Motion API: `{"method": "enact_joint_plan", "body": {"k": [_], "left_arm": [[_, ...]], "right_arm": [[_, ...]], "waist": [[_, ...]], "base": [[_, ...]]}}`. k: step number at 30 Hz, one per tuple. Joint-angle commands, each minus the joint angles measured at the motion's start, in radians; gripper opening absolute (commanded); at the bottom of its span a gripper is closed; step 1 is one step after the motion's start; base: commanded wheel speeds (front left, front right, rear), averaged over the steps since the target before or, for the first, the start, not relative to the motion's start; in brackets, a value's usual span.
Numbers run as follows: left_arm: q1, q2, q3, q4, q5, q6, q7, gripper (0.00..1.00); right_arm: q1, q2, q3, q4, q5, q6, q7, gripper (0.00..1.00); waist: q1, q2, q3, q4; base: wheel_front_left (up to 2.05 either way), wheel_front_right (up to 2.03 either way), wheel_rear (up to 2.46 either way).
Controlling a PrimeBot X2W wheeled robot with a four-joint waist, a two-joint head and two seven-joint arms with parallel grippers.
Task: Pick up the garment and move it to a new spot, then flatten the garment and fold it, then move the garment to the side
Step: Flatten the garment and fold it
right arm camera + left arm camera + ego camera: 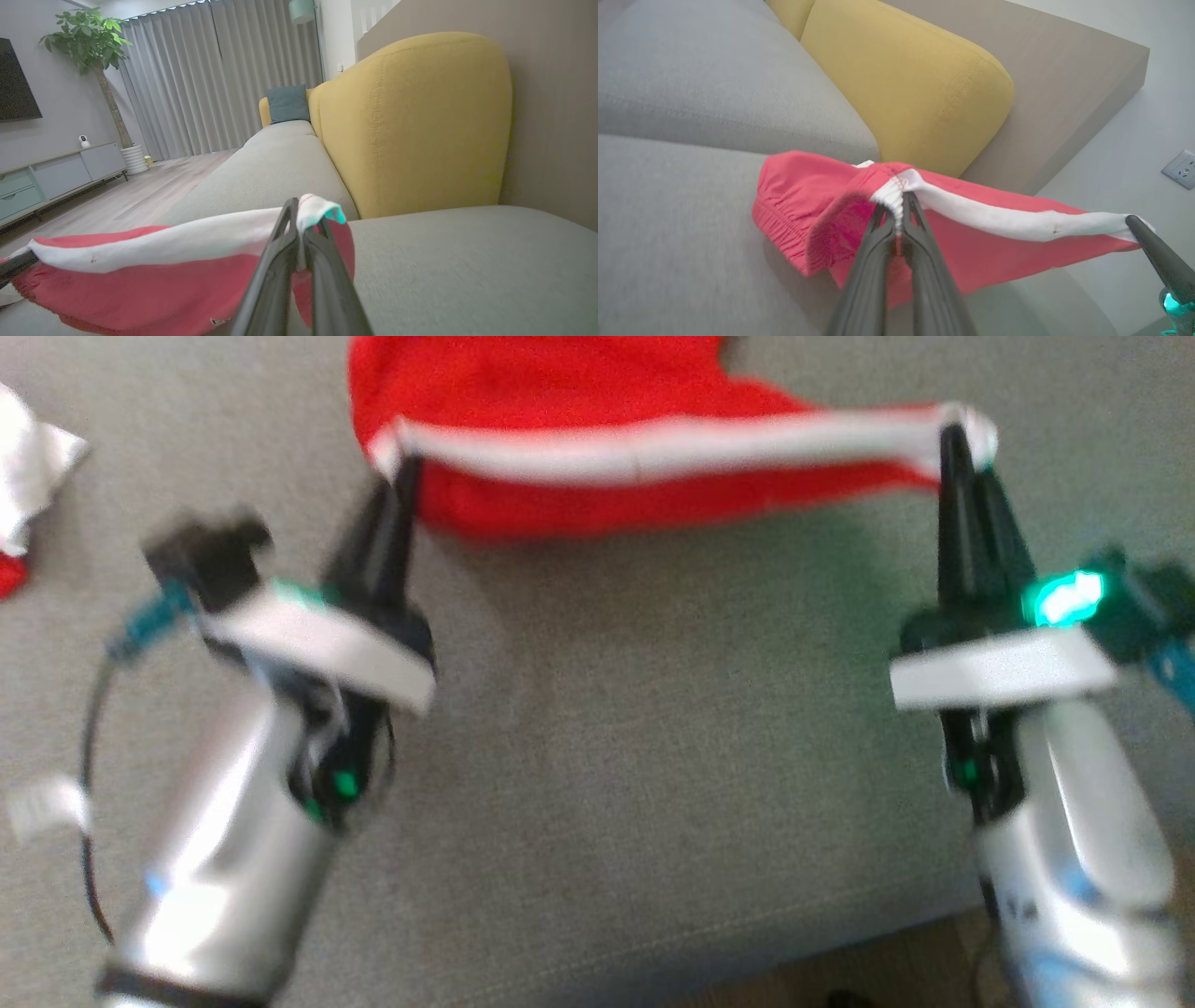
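Where the grey sofa seat (597, 756) spreads beneath my arms, entries run by size: yellow back cushion (915, 84), behind the seat; red garment (560, 392), far part lying on the seat, its white band (672, 443) stretched in the air between my hands; left hand (404, 467), pinching one band end; right hand (954, 434), pinching the other.

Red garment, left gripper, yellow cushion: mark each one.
red garment (560, 383): head view, on the red cloth.
left gripper (898, 205): left wrist view, between the fingertips, shut on the garment's edge.
yellow cushion (411, 121): right wrist view, on its front face.
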Motion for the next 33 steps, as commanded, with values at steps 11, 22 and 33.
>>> {"method": "enact_joint_plan", "body": {"k": [11,22,33], "left_arm": [[0.46,-0.009,0.017,-0.293,-0.007,0.043,-0.021,0.0],[0.793,0.02,0.022,-0.581,0.018,0.116,-0.019,0.0],[0.73,-0.04,0.001,-0.501,-0.056,0.116,0.043,0.0]], "right_arm": [[0.421,0.0,-0.046,-0.289,-0.035,-0.001,-0.006,0.0],[0.712,0.004,-0.077,-0.534,-0.054,-0.001,0.103,0.0],[0.533,-0.061,-0.056,-0.328,0.005,-0.001,0.124,0.0]], "waist": [[0.0,0.0,-0.194,0.031],[0.0,0.0,-0.237,0.035],[0.0,0.0,-0.188,0.077]], "base": [[0.0,0.0,0.0],[0.0,0.0,0.0],[0.0,0.0,0.0]]}}
